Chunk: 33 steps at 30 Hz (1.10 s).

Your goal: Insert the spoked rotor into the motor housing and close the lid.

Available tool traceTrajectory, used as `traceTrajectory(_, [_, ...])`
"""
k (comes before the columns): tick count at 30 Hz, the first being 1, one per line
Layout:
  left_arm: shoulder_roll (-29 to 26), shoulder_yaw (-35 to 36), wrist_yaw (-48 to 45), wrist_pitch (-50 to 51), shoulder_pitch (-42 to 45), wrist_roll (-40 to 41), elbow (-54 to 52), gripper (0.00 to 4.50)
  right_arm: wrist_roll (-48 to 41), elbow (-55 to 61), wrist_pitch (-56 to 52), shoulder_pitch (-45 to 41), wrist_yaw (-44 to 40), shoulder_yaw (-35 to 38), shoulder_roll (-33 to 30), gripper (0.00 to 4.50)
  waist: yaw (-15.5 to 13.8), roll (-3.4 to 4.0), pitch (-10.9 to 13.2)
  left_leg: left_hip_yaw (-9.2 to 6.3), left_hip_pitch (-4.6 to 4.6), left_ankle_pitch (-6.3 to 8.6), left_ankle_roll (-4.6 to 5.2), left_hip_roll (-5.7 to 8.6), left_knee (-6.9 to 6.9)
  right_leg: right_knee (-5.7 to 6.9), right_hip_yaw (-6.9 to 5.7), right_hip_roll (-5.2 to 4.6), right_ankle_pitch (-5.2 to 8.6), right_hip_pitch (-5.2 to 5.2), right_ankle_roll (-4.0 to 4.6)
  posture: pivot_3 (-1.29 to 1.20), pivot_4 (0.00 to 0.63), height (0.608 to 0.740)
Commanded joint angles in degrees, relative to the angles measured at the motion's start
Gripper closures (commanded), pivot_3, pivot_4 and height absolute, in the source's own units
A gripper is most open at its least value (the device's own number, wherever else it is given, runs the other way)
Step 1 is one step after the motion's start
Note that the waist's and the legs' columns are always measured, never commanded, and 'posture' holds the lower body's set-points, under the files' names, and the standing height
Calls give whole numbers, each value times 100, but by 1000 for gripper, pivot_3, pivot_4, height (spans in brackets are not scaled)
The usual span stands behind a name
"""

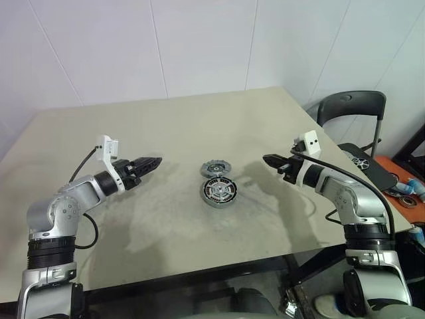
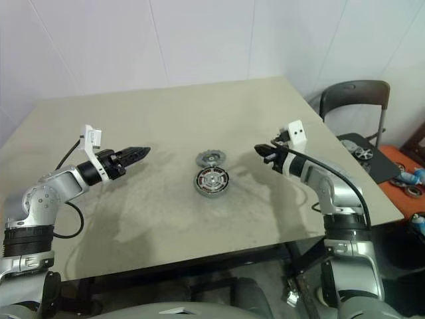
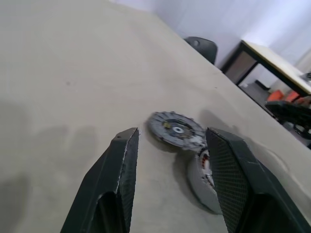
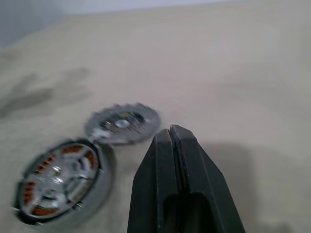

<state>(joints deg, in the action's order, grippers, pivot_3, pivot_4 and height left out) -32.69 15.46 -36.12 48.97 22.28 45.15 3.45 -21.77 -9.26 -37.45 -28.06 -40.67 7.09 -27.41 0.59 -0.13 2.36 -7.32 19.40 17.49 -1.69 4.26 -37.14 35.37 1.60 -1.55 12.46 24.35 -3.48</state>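
You've got a big beige surface [image 1: 179, 133] taking up most of the head view, with white wall panels behind it. A black chair [image 1: 352, 109] sits at the right edge of the frame, and on its seat there are a few loose metal parts.

Your left tool [image 1: 154, 161] hangs over the surface at middle left, pointing toward the center. In the left wrist view its fingers [image 3: 121, 160] stand apart with nothing between them, so it's released and empty. Your right tool [image 1: 269, 159] is at middle right, pointing back toward the center. The right wrist view shows its fingers [image 4: 170, 160] pressed flat together, clenched on nothing. Both tools are well clear of the parts, one on each side.

The housing [image 1: 218, 193] lies flat just right of center. You can see the copper windings ringing the inside, and the rotor [image 4: 58, 177] looks to be sitting in it, silver spokes and hub over the coils.

The lid [image 1: 214, 169] is just above the housing in the frame, flat on the surface with its notched edge right up against the housing rim. Can't tell if they actually touch. So it's not on yet.
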Motion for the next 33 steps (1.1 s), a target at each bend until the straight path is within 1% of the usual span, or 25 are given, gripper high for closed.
traceTrajectory(1, [-26, 135, 43, -166, 142, -93, -106, 2175, 161, 87, 304, -17, 176, -54, 32, 4497, 1, 0, 0, 0, 0, 0, 0, 0, 0, 0, 0, 0, 0, 0, 0, 0, 0, 740])
traceTrajectory(4, [91, 79, 126, -206, 131, -147, -164, 2175, 479, -135, 586, 2, 406, -167, 18, 4497, 1, -1, -1, 1, -1, 0, 0, 0, 0, 0, 1, 0, 0, 0, 0, 0, 0, 740])
traceTrajectory(5, [134, 83, 153, -199, 127, -131, -189, 2175, 567, -101, 693, 44, 364, -268, -15, 4497, 0, 0, 0, 1, 0, 0, 0, 0, 0, 1, 1, 0, 0, 0, 0, 0, 0, 740])
traceTrajectory(6, [174, 86, 180, -190, 131, -118, -208, 2175, 604, 39, 760, 98, 202, -418, -66, 4497, 1, -1, 0, 1, 0, 0, 0, 0, 0, 1, 1, 0, 0, 0, 0, 0, 0, 740])
traceTrajectory(10, [280, 33, 201, -152, 143, -108, -250, 2175, 684, 921, 1130, 227, -936, -1239, -460, 4497, 17, 1, 0, 1, 0, 0, 0, 0, 2, 0, 1, 1, 0, 3, 0, 0, 0, 740])
traceTrajectory(13, [332, 20, 187, -132, 175, -93, -242, 2175, 953, 898, 1514, -36, -1539, -1666, -796, 3954, 18, 0, 0, 4, -1, 0, 0, 0, -4, 2, 1, 1, 0, 0, -3, 0, 0, 740])
traceTrajectory(14, [352, 31, 198, -130, 185, -79, -246, 2175, 984, 767, 1578, -189, -1634, -1694, -838, 3589, 12, -1, 0, 4, -1, 0, 0, 0, -7, 2, 0, 1, -3, -2, -7, 0, 0, 740])
traceTrajectory(15, [371, 55, 223, -123, 192, -60, -255, 2175, 1081, 532, 1678, -392, -1567, -1675, -834, 3327, 10, -2, 1, 4, -2, 0, 0, 0, -9, 2, -1, 1, -4, -4, -9, 0, 0, 740])
traceTrajectory(17, [395, 83, 264, -110, 172, -31, -305, 2175, 1141, 129, 1648, -697, -1564, -1626, -844, 2568, 6, -2, 1, 4, -3, -1, -1, 0, -16, 4, -2, 2, -5, -7, -10, 0, 0, 740])
traceTrajectory(18, [411, 90, 289, -106, 136, -22, -348, 2175, 1140, 31, 1675, -766, -1727, -1653, -903, 2279, 2, -4, 0, 5, -4, -1, -1, 0, -19, 7, -2, 2, -6, -8, -11, 0, 0, 740])
traceTrajectory(20, [450, 109, 346, -76, 29, 8, -466, 2175, 1408, -119, 2083, -824, -1872, -1834, -1013, 2279, -20, -7, -2, 1, -2, -1, -1, 0, -17, 6, -2, 2, -6, -8, -9, 0, 0, 740])
traceTrajectory(23, [485, 127, 419, 4, -109, 68, -659, 2175, 1893, -154, 2886, -850, -2297, -2329, -1164, 2279, -10, -7, -1, -1, 0, -1, -1, 1, -6, -3, -3, 0, -5, -4, -7, 0, 0, 740])
traceTrajectory(25, [480, 147, 447, 34, -134, 90, -712, 2175, 2032, -140, 3204, -892, -2549, -2517, -1207, 2279, 5, -7, -1, 3, 3, -1, 0, 1, -5, -5, 1, 0, -6, 0, -7, 0, 0, 740])
traceTrajectory(29, [451, 256, 502, 75, -125, 132, -735, 2175, 1807, -281, 2933, -1218, -2717, -2343, -1062, 2279, 4, -7, 0, 5, 1, -1, -1, 1, -9, 1, 2, 0, -7, 1, -8, 0, 0, 740])
traceTrajectory(33, [502, 291, 589, 117, -248, 181, -882, 2175, 1572, -270, 2485, -1121, -2682, -2074, -1070, 2279, -25, -10, -2, -1, -3, -3, -4, 0, -12, 8, -2, 1, -7, -5, -7, 0, 0, 740])
